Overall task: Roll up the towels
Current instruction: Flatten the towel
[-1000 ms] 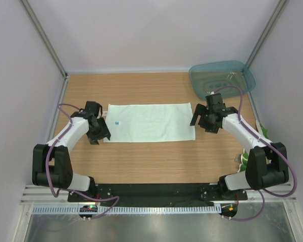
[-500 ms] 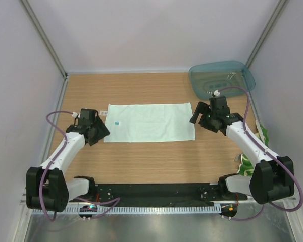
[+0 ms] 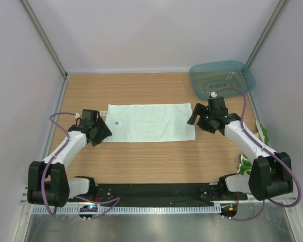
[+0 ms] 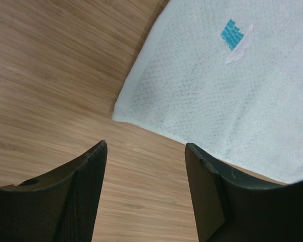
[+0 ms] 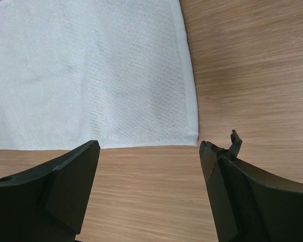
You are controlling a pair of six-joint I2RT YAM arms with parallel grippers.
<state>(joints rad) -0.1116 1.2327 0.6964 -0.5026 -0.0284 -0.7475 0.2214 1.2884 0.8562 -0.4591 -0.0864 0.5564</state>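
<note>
We see the pale mint-white towel (image 3: 150, 122) lying flat and unrolled on the worktop (image 3: 156, 161), a little toward the far side of its middle. Its long axis runs from the left edge toward the right edge. It lies squarely between the two tools, so each short end faces one arm. The left gripper (image 3: 104, 132) sits just beside the towel's near-left corner and the right gripper (image 3: 194, 118) just beside its right short edge, neither touching the cloth.

In the left wrist view the left gripper's jaws stand moderately apart and empty, with the corner just ahead of the gap. In the right wrist view the right gripper's jaws stand wide and empty, framing the near-right corner. Both arms reach forward and low with wrists tipped down and inward. We judge them about equally near, so either short end could start the roll.
</note>
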